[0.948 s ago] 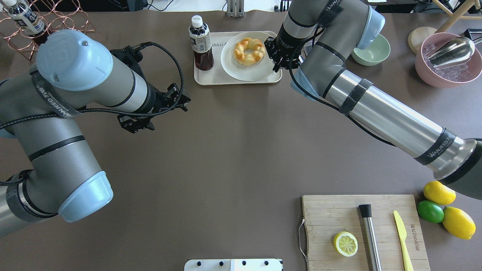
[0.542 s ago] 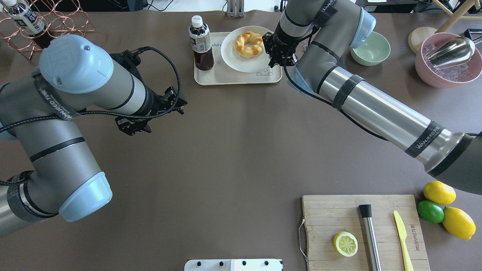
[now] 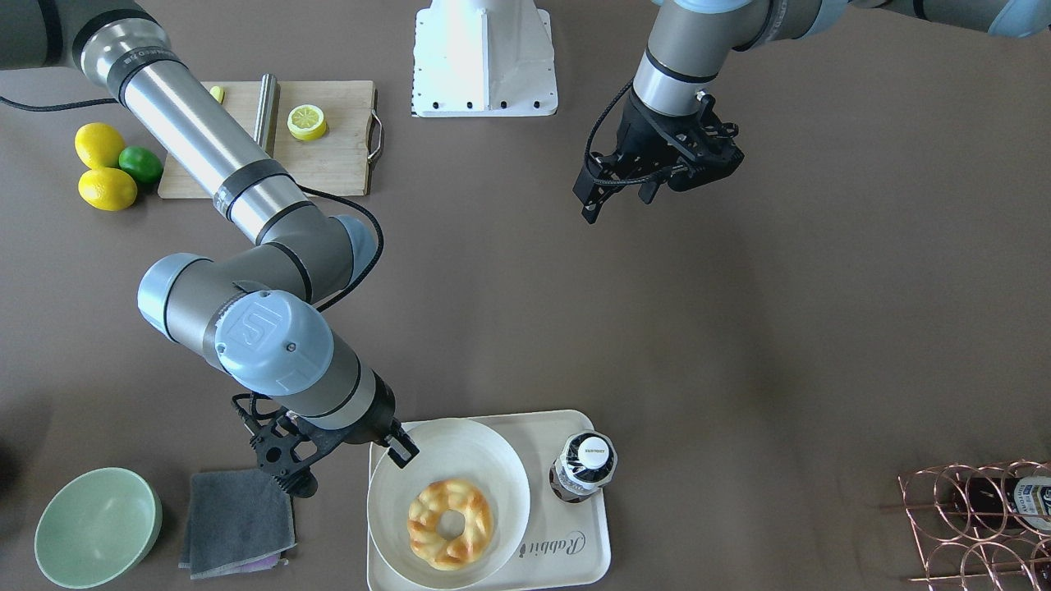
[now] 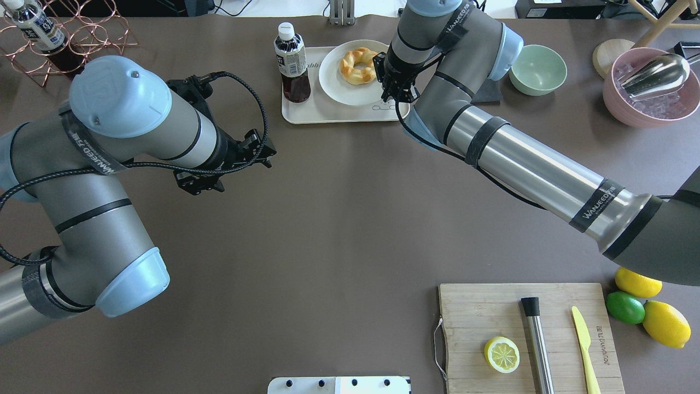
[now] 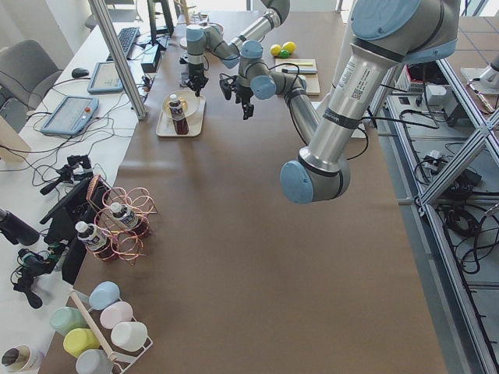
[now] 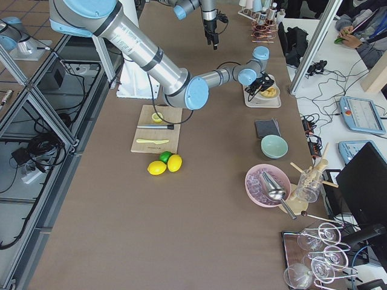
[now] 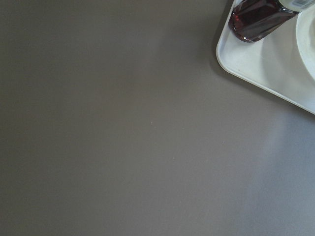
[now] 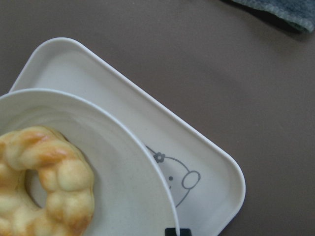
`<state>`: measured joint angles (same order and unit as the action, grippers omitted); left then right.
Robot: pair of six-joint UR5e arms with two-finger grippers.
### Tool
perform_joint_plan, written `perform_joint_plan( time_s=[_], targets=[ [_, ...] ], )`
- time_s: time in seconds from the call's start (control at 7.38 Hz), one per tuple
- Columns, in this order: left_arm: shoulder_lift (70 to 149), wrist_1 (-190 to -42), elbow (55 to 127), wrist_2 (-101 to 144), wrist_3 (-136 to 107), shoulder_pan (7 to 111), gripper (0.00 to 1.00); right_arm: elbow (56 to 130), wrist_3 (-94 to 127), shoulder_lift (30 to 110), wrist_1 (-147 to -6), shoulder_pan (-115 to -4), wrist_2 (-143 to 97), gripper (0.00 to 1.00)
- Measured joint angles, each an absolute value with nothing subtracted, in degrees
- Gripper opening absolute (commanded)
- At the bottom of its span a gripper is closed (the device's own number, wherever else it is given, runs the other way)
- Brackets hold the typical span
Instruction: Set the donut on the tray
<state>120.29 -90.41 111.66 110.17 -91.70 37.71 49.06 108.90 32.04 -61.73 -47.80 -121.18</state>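
Pinching the rim of the white bowl that is carrying the donut over the tray, the right end effector is sitting just beside the donut, while the spread left end effector is hanging above the counter, well apart from the tray.

Every feed I have but the wrist ones is bright and lit from above. Shadows around the tray are soft and faint. The white bowl on it nearly washes out. My left wrist feed shows a pale sheen on the tabletop below the tray's corner. Close up, the donut in that bowl looks slightly soft.
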Motion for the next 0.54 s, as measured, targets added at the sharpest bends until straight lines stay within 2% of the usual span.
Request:
perform_joint_plan(
  time_s=[0.14,0.27,0.41,0.54],
  targets=[
    [120.3,-90.5,111.5,110.1,-91.6,37.8,0.98,48.9,109.8,31.9,-61.6,-47.1,-120.5,0.0],
    [120.3,-90.4,111.4,110.1,-91.5,37.8,0.98,48.9,110.4,31.7,-61.5,-46.4,-119.7,0.34],
    [120.3,-90.3,111.4,110.2,-91.6,38.0,0.98,48.9,110.6,31.5,-61.4,-46.2,-119.3,0.98],
    [120.3,-90.2,111.5,110.2,-91.7,38.2,0.98,48.9,110.6,31.3,-61.3,-46.2,-119.2,1.0]
  ],
)
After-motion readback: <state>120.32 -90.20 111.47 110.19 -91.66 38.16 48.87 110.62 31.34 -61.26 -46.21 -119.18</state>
